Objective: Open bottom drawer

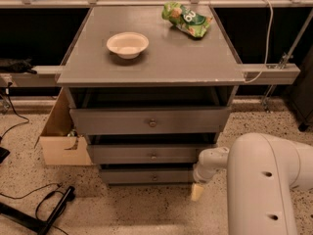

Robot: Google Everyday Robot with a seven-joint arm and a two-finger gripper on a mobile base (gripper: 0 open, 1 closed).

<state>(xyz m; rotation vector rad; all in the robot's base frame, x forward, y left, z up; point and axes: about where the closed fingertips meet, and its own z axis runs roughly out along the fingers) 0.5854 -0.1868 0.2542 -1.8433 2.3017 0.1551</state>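
- Speckled stone floor (122, 212); a grey three-drawer cabinet (151, 65) stood on it.
- White paper bowl (127, 44) and green snack bag (187, 17) sat on top, well apart.
- Narrow dark-grey bottom drawer (127, 176), with a small round metal knob (154, 177), was lowest, near the floor.
- Gripper (196, 191) hung just right of that drawer front; open or closed, couldn't tell.

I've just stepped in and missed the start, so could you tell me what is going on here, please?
A one-armed robot is at a grey cabinet to open its bottom drawer. Its end effector hangs low near the floor, by the right end of that drawer's front, away from the centre knob. The drawer does not look pulled out yet. A bowl and a snack bag sit on top.
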